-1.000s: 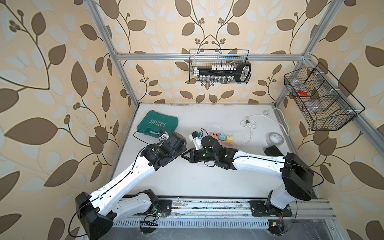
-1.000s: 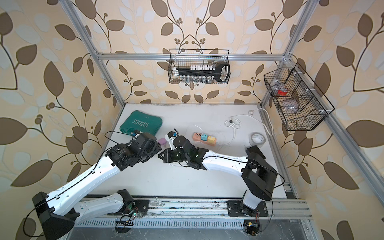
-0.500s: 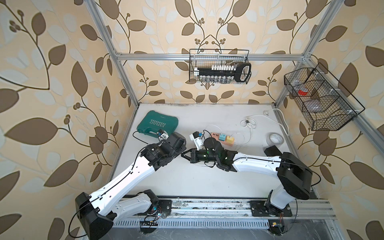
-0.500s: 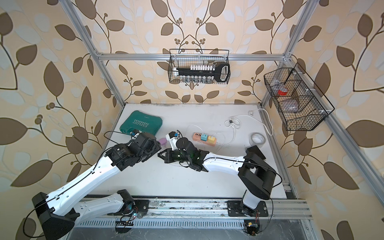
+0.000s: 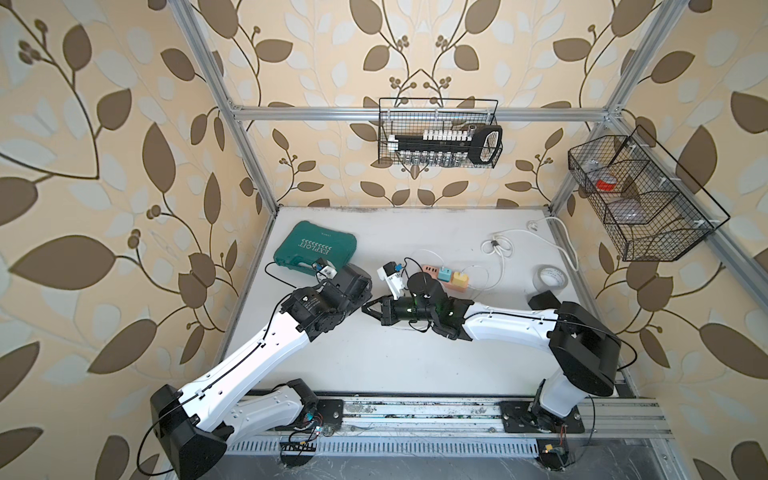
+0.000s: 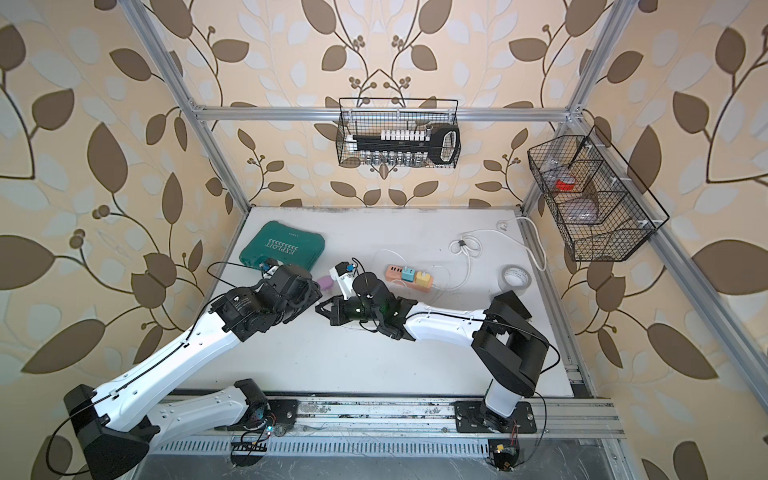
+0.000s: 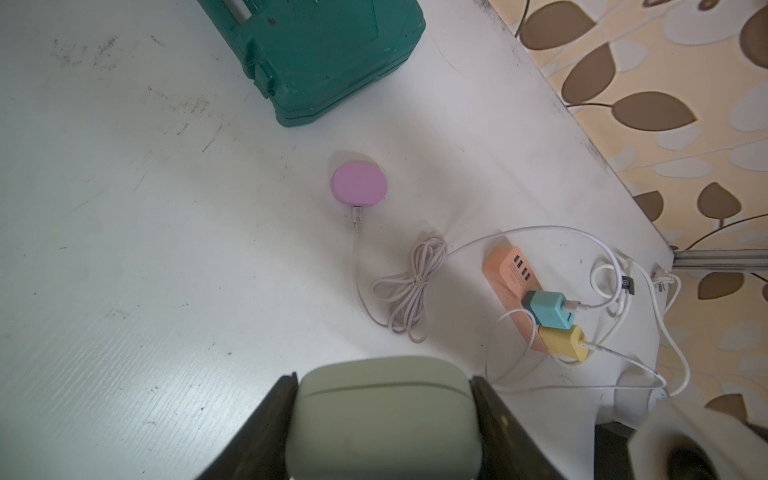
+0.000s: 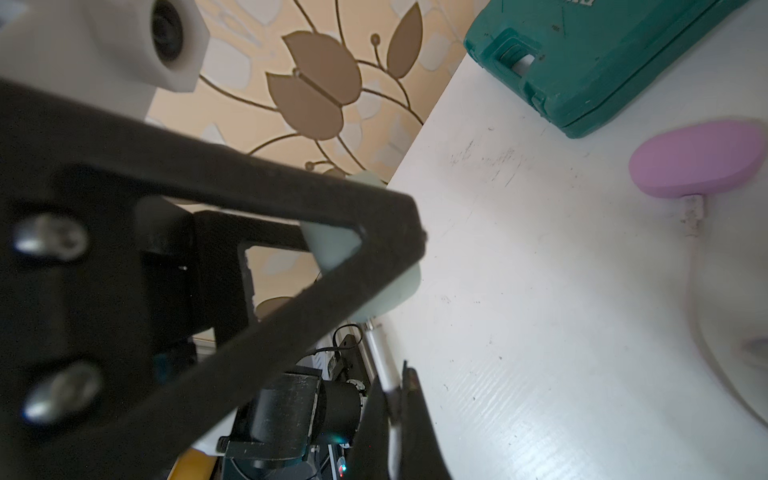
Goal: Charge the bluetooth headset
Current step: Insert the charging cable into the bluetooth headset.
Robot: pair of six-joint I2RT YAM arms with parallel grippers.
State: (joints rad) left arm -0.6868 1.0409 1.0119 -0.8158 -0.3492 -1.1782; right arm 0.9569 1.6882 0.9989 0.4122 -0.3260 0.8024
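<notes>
At the far left of the white tabletop (image 5: 395, 365) lies a dark green hard plastic tool case (image 5: 316, 249), closed and flat. Just in front of it the left gripper (image 7: 384, 379) is clamped on a pale green rounded plastic earbud case (image 7: 382, 419), one black finger pressed against each side, holding it above the table. Beside that, on the table close to the tool case, rests a lilac oval pebble-shaped case (image 7: 359, 183) with a thin pale cable plugged into it, the slack tied in a loose bundle. Next comes the right gripper (image 8: 401, 386), its jaws pinched together on a white and silver cable plug (image 8: 380, 351) that points at the underside of the pale green earbud case. The plug's tip reaches the case, but whether it is seated in the port I cannot tell. Further right a peach plastic power strip (image 7: 513, 270) carries a teal cube adapter (image 7: 548, 309) and a yellow cube adapter (image 7: 565, 343) side by side, each with a white lead. A roll of white tape (image 5: 549, 277) lies near the table's right edge, and a black wire basket (image 5: 648, 208) hangs on the right wall
</notes>
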